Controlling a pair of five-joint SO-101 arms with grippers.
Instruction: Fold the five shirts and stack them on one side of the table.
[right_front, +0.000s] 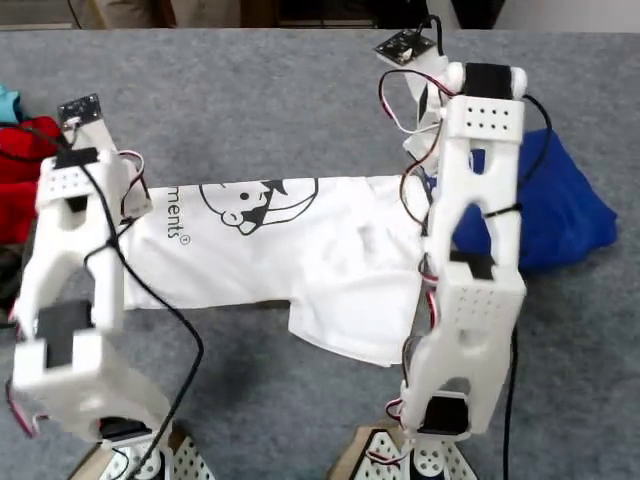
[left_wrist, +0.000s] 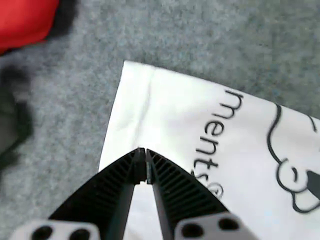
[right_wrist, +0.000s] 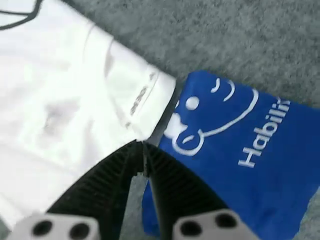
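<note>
High view lays the grey table (right_front: 250, 100) out for us, with the white shirt (right_front: 300, 250) spread flat across its middle between the two arms. A blue shirt (right_front: 565, 220) lies flat just beside its right end, and red cloth (right_front: 12, 190) sits at the far left edge. We judge the step in hand to be folding the white shirt. To do it well, we would pinch both ends at matching corners, lift evenly and carry the cloth over together, keeping the blue shirt out of the grasp. From above we get the whole outline, including a flap jutting toward the arm bases. The wrist views add close detail. The left gripper (left_wrist: 145, 167) is clenched over the printed end near its edge, and the right gripper (right_wrist: 142, 157) is clenched at the neck end beside the blue shirt. Neither has cloth pinched.
</note>
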